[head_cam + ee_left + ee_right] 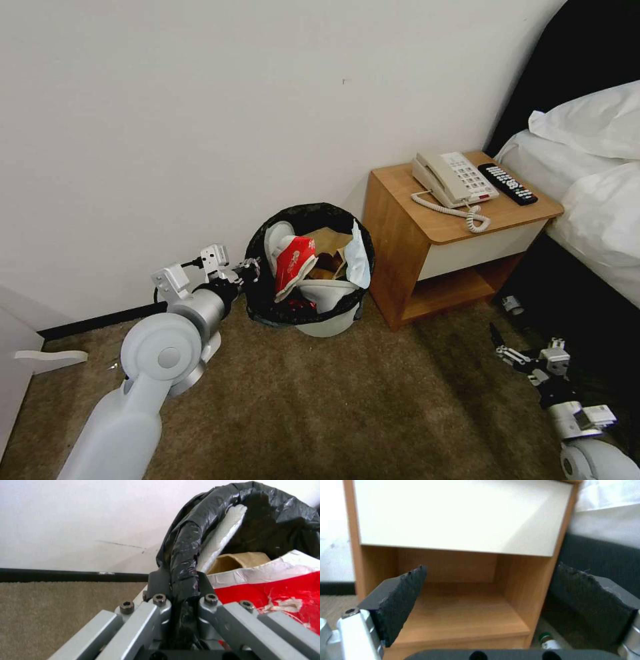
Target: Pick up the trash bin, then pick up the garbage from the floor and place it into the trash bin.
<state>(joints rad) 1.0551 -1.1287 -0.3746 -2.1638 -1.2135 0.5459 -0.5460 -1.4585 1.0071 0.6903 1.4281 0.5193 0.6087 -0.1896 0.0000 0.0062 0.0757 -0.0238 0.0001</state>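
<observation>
The left gripper (pixel 252 269) is clamping its fingers (pixel 160 583) on the bag-lined rim of the trash bin (pixel 310 319), which is tilting on the carpet (pixel 320 407) against the wall, just beside the nightstand (pixel 445 248). A red packet (pixel 295 261), a slipper (pixel 327 293), a brown paper bag (pixel 328 243) and a pale-blue mask (pixel 357 257) are sitting inside the bin. The right gripper (pixel 508 349) is hovering low near the nightstand's open shelf, its pads (pixel 400 600) spread wide and holding nothing. A clear bottle (pixel 549 641) is lying on the carpet beside the nightstand's foot.
</observation>
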